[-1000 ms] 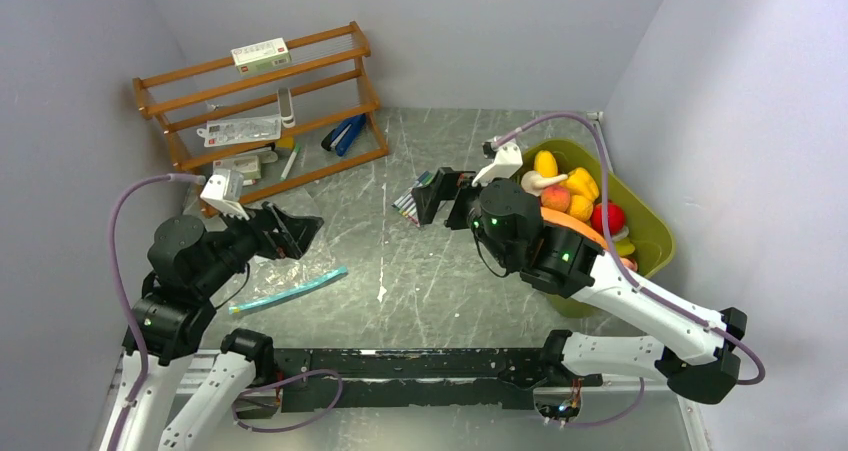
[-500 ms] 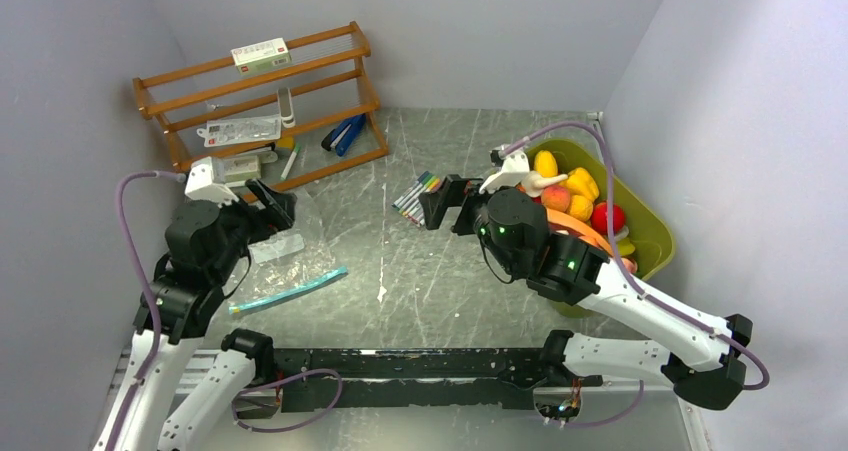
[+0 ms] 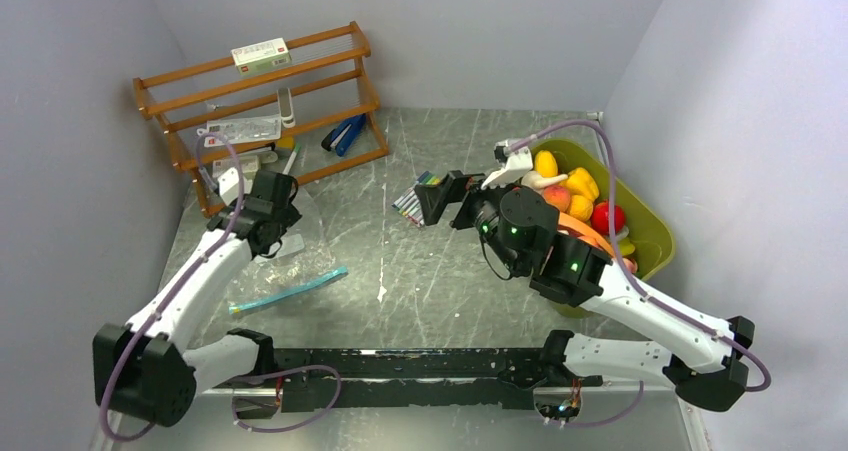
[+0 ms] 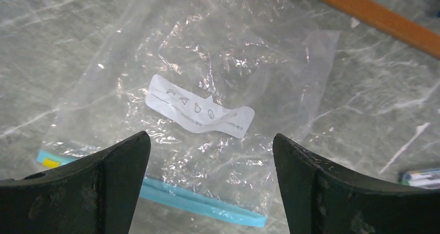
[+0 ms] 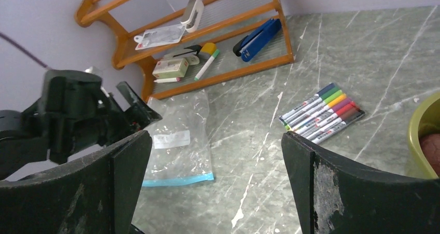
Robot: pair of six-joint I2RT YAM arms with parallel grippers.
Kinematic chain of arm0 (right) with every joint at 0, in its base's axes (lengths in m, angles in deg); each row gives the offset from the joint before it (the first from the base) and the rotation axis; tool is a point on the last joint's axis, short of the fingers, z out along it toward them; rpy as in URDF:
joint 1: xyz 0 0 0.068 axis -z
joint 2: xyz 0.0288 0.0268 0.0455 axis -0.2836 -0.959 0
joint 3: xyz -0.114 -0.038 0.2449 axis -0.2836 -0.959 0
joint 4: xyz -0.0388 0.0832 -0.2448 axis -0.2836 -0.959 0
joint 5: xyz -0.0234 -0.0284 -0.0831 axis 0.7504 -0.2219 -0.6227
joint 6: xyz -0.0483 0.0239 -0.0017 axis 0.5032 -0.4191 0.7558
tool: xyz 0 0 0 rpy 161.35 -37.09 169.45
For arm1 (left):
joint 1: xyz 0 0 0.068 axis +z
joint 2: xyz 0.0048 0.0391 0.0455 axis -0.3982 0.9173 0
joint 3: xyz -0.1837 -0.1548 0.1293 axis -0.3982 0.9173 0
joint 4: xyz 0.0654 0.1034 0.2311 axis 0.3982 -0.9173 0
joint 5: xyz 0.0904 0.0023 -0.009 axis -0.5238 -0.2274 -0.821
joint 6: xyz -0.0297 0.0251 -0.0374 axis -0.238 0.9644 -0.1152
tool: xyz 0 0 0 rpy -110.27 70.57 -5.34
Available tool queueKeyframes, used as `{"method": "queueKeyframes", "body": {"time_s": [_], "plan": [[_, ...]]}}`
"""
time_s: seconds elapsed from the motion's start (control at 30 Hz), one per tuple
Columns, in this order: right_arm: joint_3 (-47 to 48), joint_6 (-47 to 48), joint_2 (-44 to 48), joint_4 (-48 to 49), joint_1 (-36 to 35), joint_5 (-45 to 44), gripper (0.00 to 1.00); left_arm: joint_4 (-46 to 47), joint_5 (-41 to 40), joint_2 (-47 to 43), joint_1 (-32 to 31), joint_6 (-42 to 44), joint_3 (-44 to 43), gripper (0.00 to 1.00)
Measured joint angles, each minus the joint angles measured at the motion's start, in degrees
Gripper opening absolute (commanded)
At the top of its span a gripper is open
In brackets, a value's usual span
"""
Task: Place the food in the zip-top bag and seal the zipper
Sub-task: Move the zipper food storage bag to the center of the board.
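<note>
The clear zip-top bag (image 3: 305, 256) lies flat on the table at the left, with a white label (image 4: 200, 107) and its teal-blue zipper (image 4: 202, 200) along the near edge. My left gripper (image 3: 278, 221) hovers open and empty over the bag's far part; in the left wrist view (image 4: 210, 140) the bag fills the gap between the jaws. The food (image 3: 570, 191), yellow, orange, red and white toys, sits in the olive-green tub (image 3: 650, 236) at the right. My right gripper (image 3: 440, 206) is open and empty, above the table beside the tub. It looks toward the bag (image 5: 179, 140).
A set of coloured marker pens (image 3: 415, 193) lies just beyond the right gripper and also shows in the right wrist view (image 5: 321, 112). A wooden rack (image 3: 265, 106) with a stapler and small items stands at the back left, close behind the bag. Grey walls close in on both sides.
My left arm has lowered the open gripper toward the bag. The right gripper has barely shifted.
</note>
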Motion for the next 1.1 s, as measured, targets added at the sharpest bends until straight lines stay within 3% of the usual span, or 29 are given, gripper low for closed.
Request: {"method": "queueKeyframes", "body": {"time_s": [0.27, 0.4, 0.6, 0.73, 1.1], "plan": [[-1.2, 1.5, 2.1, -1.5, 0.0, -0.4, 0.97, 9.6, 5.7, 14.0, 0.5, 3.4, 2.3, 0.83], [-1.3, 1.8, 2.8, -1.9, 0.0, 0.2, 0.95, 13.0, 9.1, 20.5, 0.6, 6.4, 2.3, 0.71], [-2.8, 1.6, 4.5, -2.6, 0.0, 0.4, 0.94, 16.2, 13.1, 27.2, 0.6, 10.6, 0.3, 0.67], [-3.8, 1.6, 5.6, -2.4, 0.0, 0.8, 0.94, 21.4, 19.1, 28.8, -0.1, 14.1, 0.9, 0.70], [-3.9, 0.8, 3.6, -2.6, 0.0, -0.4, 0.93, 34.9, 33.7, 24.5, -5.3, 16.2, 8.0, 0.66]]}}
